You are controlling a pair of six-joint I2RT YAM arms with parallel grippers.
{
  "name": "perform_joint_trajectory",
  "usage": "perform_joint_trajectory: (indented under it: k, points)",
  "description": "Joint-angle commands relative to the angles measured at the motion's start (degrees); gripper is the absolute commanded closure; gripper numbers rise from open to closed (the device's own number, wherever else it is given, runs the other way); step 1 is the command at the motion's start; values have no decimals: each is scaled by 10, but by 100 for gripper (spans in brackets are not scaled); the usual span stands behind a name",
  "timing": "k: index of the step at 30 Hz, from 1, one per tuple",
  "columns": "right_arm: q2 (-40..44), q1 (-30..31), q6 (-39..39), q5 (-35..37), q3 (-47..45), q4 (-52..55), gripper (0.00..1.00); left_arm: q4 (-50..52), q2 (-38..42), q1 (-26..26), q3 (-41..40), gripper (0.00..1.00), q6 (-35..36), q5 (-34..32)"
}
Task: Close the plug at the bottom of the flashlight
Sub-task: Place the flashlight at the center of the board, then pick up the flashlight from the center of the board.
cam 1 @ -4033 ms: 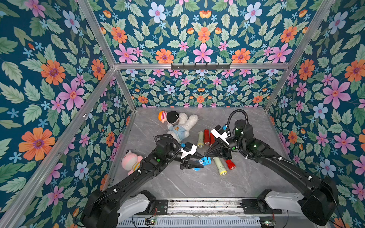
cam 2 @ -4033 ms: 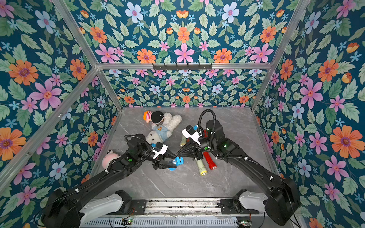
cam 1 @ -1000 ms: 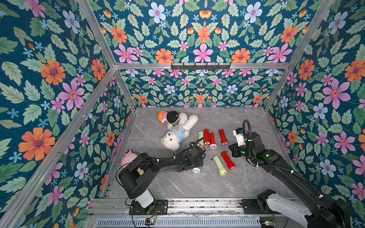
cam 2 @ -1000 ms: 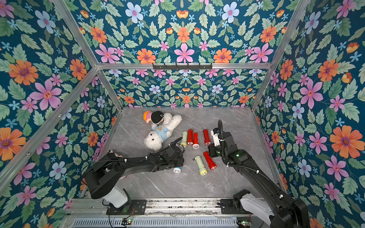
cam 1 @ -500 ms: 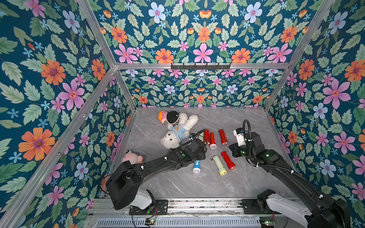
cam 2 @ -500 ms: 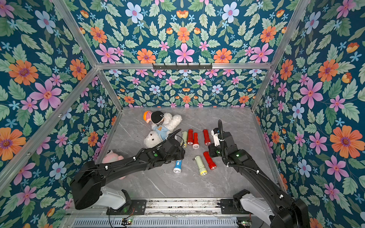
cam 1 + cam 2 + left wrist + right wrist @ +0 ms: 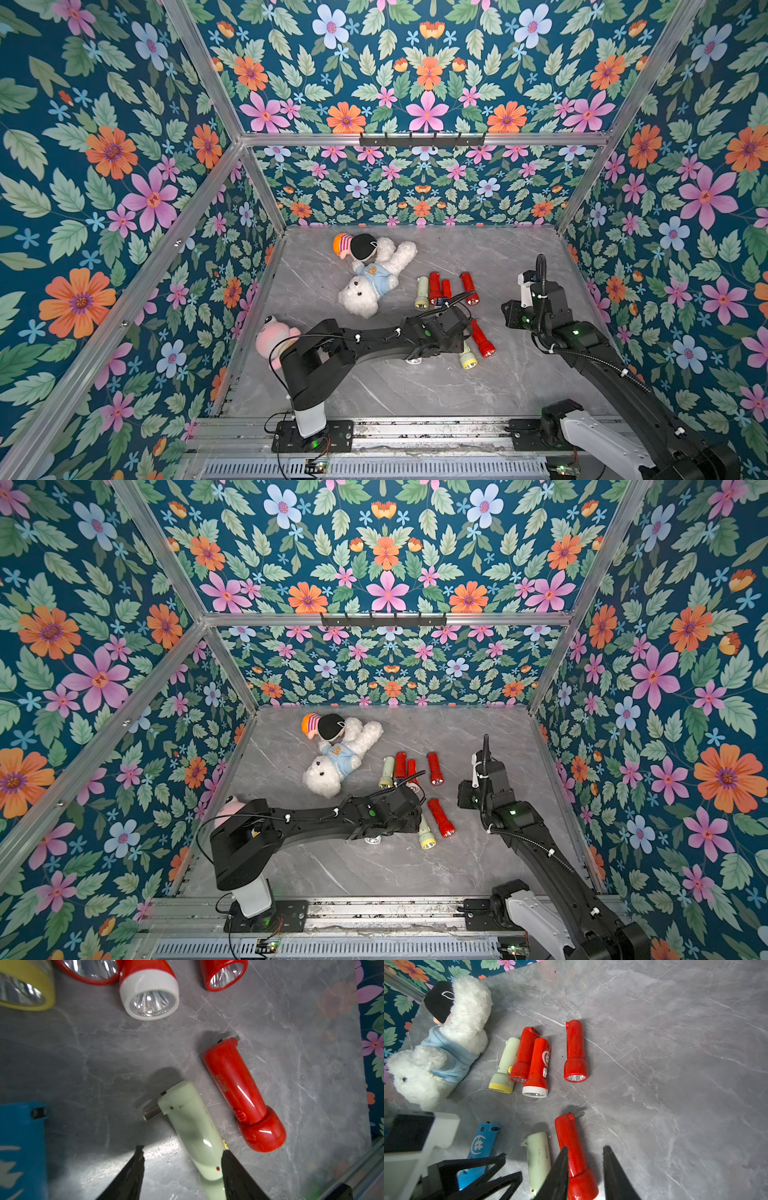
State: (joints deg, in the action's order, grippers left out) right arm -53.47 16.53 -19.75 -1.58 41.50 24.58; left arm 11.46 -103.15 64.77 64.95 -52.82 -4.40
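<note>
Since the left gripper [image 7: 182, 1149] hangs right over the pale green flashlight [image 7: 193, 1126], we take that one as the flashlight in hand. The left fingers are parted and grip nothing. In the left wrist view the body runs between them, close against one finger, with a clear gap to the other.

The flashlight lies flat on the tabletop [image 7: 374, 395], a bit toward the edge by the arm bases, right of the middle. Its long axis runs with the lens head toward the base edge and the tail toward the far edge, slightly slanted. In both top views most of it is hidden under the left wrist.

The plug [image 7: 151, 1112] sticks out sideways at the tail, the end away from the fingers. We judge the coming move turns on this: the fingers sit near the head end, and the plug is at the opposite end along the axis.

The left arm is nearer. The right gripper [image 7: 586, 1147] is parted too, empty, off toward the right edge and well apart. The red flashlight [image 7: 482, 338] lies just beside the green one, roughly parallel, its own prong [image 7: 578, 1114] out as well, so we see a risk of bumping it.
</note>
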Motion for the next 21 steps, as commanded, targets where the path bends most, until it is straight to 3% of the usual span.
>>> perform_joint_trajectory:
  k: [1, 18, 21]
  points:
    - [6, -1, -11, -3, -4, -5, 69, -11, -20, 3, 15, 38, -15, 8]
    - [58, -2, -18, -12, -39, -45, 66, 48, -106, 8, 69, 38, -17, 12]
    - [62, -1, -19, -12, -42, -48, 65, 51, -110, 8, 68, 44, -16, 14]
